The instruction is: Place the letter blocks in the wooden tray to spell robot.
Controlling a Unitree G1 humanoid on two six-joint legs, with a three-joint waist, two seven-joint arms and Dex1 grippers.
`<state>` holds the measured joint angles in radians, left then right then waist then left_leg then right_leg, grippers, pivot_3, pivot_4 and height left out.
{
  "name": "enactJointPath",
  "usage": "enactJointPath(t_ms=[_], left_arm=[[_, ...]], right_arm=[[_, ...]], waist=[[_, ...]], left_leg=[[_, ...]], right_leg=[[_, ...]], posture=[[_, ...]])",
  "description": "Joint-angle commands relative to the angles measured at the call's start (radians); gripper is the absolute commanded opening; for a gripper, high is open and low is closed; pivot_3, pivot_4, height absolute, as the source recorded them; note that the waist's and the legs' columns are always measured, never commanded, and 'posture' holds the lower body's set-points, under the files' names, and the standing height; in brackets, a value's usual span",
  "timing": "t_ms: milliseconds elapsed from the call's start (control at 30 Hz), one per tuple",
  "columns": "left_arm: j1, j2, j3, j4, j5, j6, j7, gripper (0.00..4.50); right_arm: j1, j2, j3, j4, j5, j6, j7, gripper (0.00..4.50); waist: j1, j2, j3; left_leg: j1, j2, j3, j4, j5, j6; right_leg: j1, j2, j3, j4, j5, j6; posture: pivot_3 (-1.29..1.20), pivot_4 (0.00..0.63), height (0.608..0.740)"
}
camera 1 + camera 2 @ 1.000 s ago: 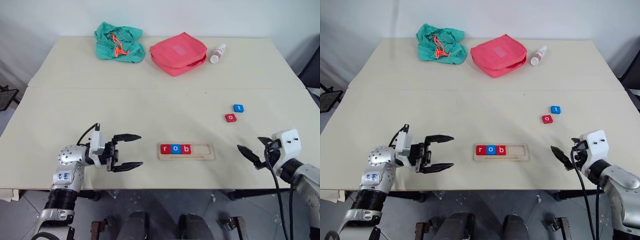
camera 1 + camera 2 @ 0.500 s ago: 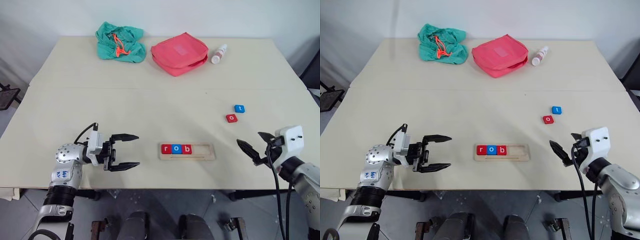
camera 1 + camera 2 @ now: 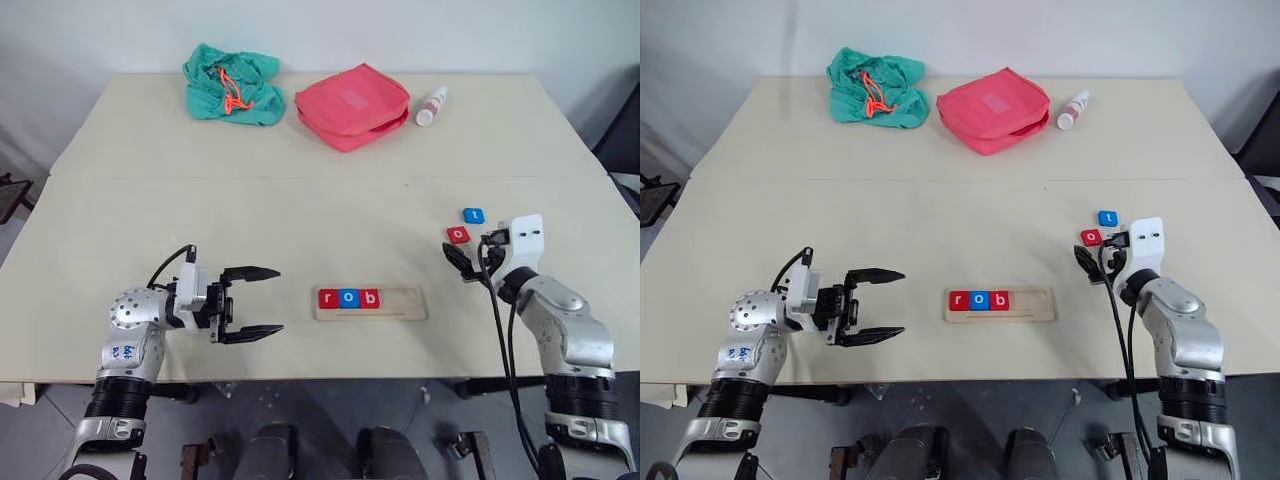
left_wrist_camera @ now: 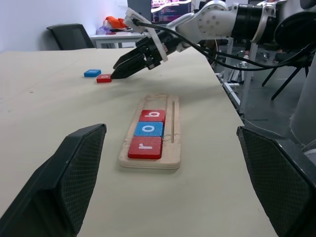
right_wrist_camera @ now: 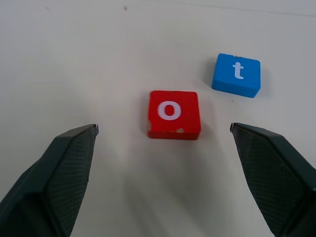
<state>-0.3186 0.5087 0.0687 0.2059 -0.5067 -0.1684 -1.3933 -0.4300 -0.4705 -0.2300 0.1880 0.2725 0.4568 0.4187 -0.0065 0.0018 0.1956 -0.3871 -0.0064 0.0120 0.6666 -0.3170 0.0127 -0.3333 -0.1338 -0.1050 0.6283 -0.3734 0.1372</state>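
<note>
Right now the red o block (image 5: 174,114) lies flat on the table (image 3: 300,210), just ahead of the right gripper (image 3: 462,262), whose fingers stand wide apart with nothing between them. Next to it, a little farther off, sits the blue t block (image 5: 236,74). The wooden tray (image 3: 371,302) is well apart from them, toward the middle of the table, with r, o and b already filling its left end and two places free.

Judging by its look, the o block is small, light and stiff, probably painted wood, with a small chip on its near edge. Being so low, it offers only its thin side faces to grip; the fingers would likely need to come down over it and close on two opposite edges, squarely, or it may skid on the smooth tabletop.

Meanwhile the left gripper (image 3: 248,303) hovers near the tray's left end, fingers wide, holding nothing.
</note>
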Motion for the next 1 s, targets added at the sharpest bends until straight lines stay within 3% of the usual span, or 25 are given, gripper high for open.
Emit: enactJointPath(t_ms=[33, 300, 400, 633, 733, 1000], left_arm=[[0.025, 0.01, 0.02, -0.058, -0.014, 0.005, 0.02, 4.5], [0.046, 0.015, 0.021, -0.086, -0.014, 0.013, 0.041, 4.5], [0.049, 0.015, 0.02, -0.09, -0.014, 0.011, 0.044, 4.5], [0.047, 0.011, 0.016, -0.082, -0.012, 0.007, 0.042, 4.5], [0.04, 0.009, 0.012, -0.072, -0.01, 0.004, 0.036, 4.5], [0.005, 0.006, 0.002, -0.034, -0.012, 0.002, 0.0, 4.5]], right_arm=[[-0.045, 0.002, 0.013, 0.087, -0.031, -0.083, -0.001, 4.49], [-0.13, 0.006, 0.046, 0.272, -0.068, -0.186, 0.027, 4.49], [-0.117, 0.014, 0.046, 0.255, -0.069, -0.188, 0.02, 3.93], [-0.044, 0.021, 0.029, 0.143, -0.052, -0.16, -0.004, 1.51], [-0.002, 0.022, 0.016, 0.064, -0.044, -0.139, -0.026, 1.47], [0.223, 0.063, -0.073, -0.42, 0.053, 0.101, -0.15, 1.47]], waist=[[-0.001, 0.0, 0.0], [-0.001, 0.0, 0.0], [-0.001, 0.0, 0.0], [0.006, 0.0, 0.0], [0.005, 0.0, 0.0], [0.005, 0.0, 0.0]], left_leg=[[0.0, 0.0, 0.0, 0.0, 0.0, 0.0], [0.0, 0.0, 0.001, 0.0, 0.0, 0.0], [0.0, 0.0, 0.001, 0.0, 0.0, 0.0], [-0.001, 0.0, 0.0, 0.0, 0.0, 0.0], [-0.001, 0.0, 0.0, 0.0, 0.0, 0.0], [-0.003, 0.0, 0.001, 0.0, 0.0, 0.0]], right_leg=[[-0.001, 0.0, 0.0, 0.001, 0.0, 0.0], [-0.002, 0.0, 0.0, 0.001, 0.0, 0.0], [-0.002, 0.0, 0.0, 0.001, 0.0, 0.0], [-0.002, 0.0, 0.0, 0.002, 0.0, 0.0], [-0.002, 0.0, 0.0, 0.002, 0.0, 0.0], [-0.005, 0.0, 0.001, 0.002, 0.0, 0.0]], posture=[[0.0, 0.15, 0.74], [0.0, 0.15, 0.74], [0.0, 0.15, 0.74], [0.0, 0.15, 0.74], [0.0, 0.15, 0.74], [0.0, 0.15, 0.74]])
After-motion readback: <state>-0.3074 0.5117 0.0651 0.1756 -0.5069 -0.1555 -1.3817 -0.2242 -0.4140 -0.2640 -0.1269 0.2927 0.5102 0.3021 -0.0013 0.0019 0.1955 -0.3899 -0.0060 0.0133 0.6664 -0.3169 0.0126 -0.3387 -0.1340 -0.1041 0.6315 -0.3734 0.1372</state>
